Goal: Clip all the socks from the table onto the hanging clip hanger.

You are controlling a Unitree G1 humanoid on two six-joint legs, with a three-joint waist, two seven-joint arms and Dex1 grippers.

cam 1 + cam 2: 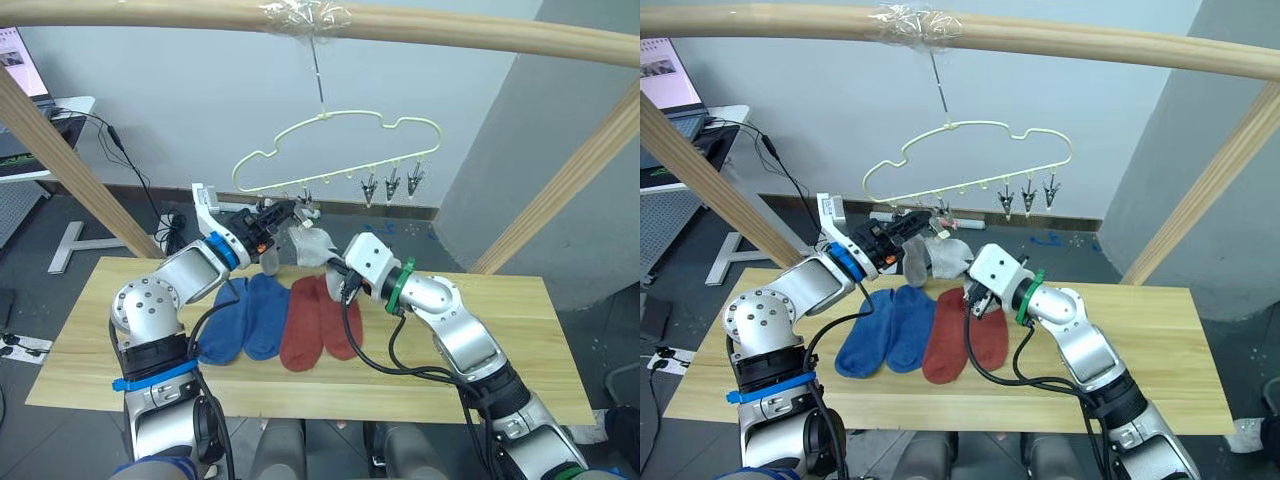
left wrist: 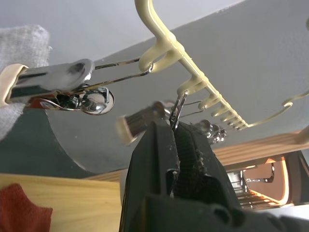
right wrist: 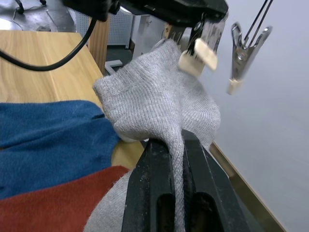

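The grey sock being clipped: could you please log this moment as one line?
left gripper: shut on clip | right gripper: shut on grey sock | blue socks, red socks: on table

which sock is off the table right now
The light grey sock: the right claw pinches it up by the clip hanger, while blue and rust-red pairs lie flat on the table.

We see shiny metal clips (image 2: pixel 72 89) on the smooth plastic-coated clip hanger (image 1: pixel 335 150), a matt knit grey sock (image 3: pixel 159 108), and the grained wooden table (image 1: pixel 520 330).
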